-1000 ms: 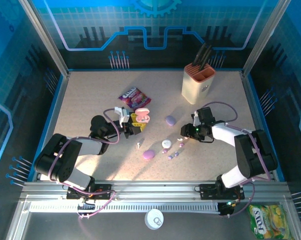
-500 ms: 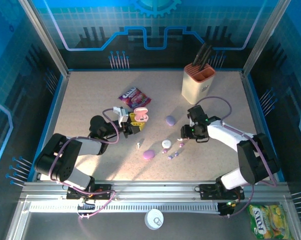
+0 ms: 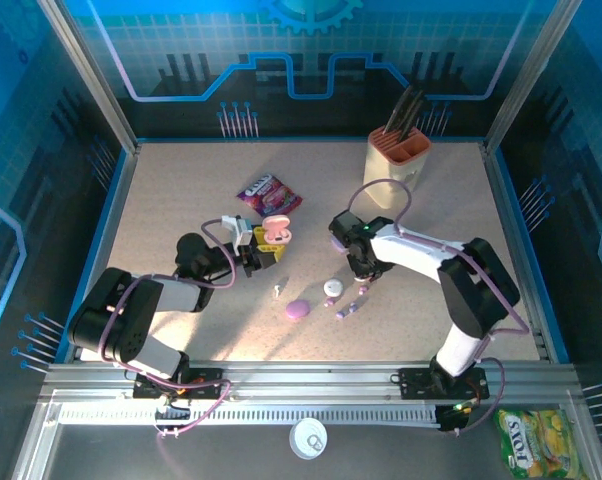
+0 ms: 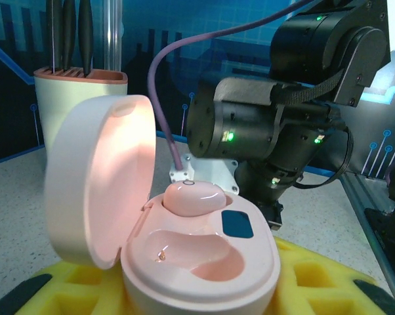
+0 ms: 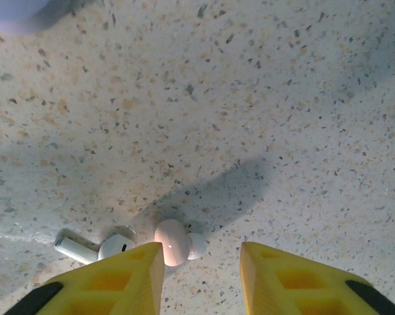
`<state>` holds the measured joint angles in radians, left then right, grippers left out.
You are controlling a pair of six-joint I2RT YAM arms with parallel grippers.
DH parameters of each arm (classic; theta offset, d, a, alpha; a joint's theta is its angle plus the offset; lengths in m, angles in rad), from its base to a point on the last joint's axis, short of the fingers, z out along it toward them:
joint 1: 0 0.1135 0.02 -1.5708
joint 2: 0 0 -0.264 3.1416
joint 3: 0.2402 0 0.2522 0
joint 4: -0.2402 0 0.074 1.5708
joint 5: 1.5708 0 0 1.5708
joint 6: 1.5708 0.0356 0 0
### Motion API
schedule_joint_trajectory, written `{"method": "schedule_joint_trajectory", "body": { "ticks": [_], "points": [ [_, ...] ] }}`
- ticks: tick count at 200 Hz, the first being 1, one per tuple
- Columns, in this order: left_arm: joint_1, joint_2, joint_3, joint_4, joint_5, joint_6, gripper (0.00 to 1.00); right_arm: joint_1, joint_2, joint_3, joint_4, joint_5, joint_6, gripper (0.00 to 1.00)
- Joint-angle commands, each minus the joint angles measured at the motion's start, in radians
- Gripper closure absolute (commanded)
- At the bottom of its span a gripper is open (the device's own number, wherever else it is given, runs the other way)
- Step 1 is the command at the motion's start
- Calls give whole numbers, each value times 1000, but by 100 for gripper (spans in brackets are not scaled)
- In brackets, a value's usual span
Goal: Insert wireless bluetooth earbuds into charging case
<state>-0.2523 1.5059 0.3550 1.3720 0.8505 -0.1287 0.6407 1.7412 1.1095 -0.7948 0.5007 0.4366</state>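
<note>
My left gripper (image 3: 261,250) is shut on the open pink charging case (image 3: 276,232), held with its lid up left of centre. Close up, the case (image 4: 204,262) sits between the yellow fingers (image 4: 315,289). One pink earbud (image 4: 194,197) lies in its far slot and the near slot is bare. My right gripper (image 3: 359,268) hovers over the table near the middle, pointing down. Its jaws (image 5: 201,252) are open. A loose pink earbud (image 5: 173,241) lies on the table against the left fingertip, with a white earbud (image 5: 92,248) further left.
A lilac case (image 3: 338,237) lies beside the right wrist. A white round case (image 3: 333,288), a pinkish-lilac case (image 3: 297,308) and small buds (image 3: 343,312) are scattered in front. A knife block (image 3: 396,165) stands at the back right, a candy packet (image 3: 266,193) behind the left gripper.
My right arm has swung left toward the table's middle and its jaws have narrowed. The left gripper has shifted slightly left with the case.
</note>
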Motion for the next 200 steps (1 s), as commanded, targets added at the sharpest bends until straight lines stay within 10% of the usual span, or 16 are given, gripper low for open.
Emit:
{"method": "schedule_joint_trajectory", "body": {
  "ticks": [1,200],
  "points": [
    [10,-23,-17,30,5,22,64,23,51,42,-96,49,-4,67],
    [15,-33,-21,30,17,18,64,38,217,132,-160,29,-34,74]
  ]
}}
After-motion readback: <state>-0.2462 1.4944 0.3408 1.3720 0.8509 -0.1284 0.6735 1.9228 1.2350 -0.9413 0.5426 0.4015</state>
